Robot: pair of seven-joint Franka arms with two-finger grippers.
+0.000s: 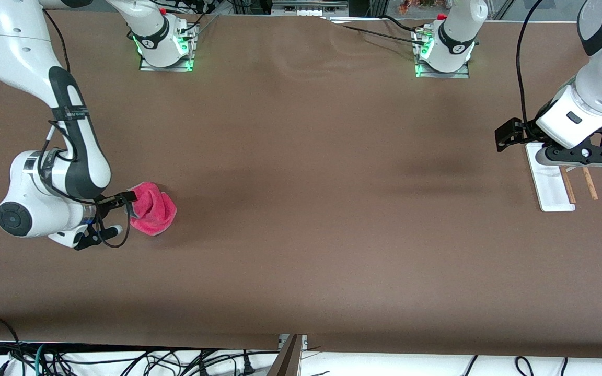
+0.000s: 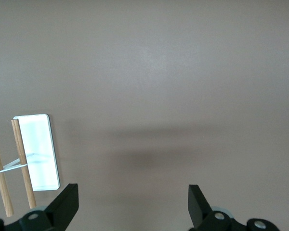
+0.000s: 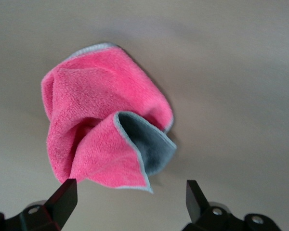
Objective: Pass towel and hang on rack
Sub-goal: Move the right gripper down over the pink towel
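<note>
The towel (image 1: pixel 153 209) lies crumpled on the brown table toward the right arm's end, pink with a thin grey edge and a grey underside turned up (image 3: pixel 151 144). My right gripper (image 1: pixel 118 214) is low beside it and open. Its fingers (image 3: pixel 62 197) stand wide, and only the towel's nearest corner reaches level with their tips. The rack (image 1: pixel 549 188) sits toward the left arm's end, a white base with two brown rods (image 1: pixel 589 184). Over its end nearer the robots' bases hangs my left gripper (image 1: pixel 580 162), open and empty (image 2: pixel 133 202). The left wrist view shows the rack's base (image 2: pixel 38 149) and rods (image 2: pixel 23 163).
The brown table cloth (image 1: pixel 301 209) stretches bare between the towel and the rack. Both arm bases (image 1: pixel 165 47) (image 1: pixel 444 52) stand along the edge farthest from the front camera. Cables hang below the table's near edge (image 1: pixel 123 360).
</note>
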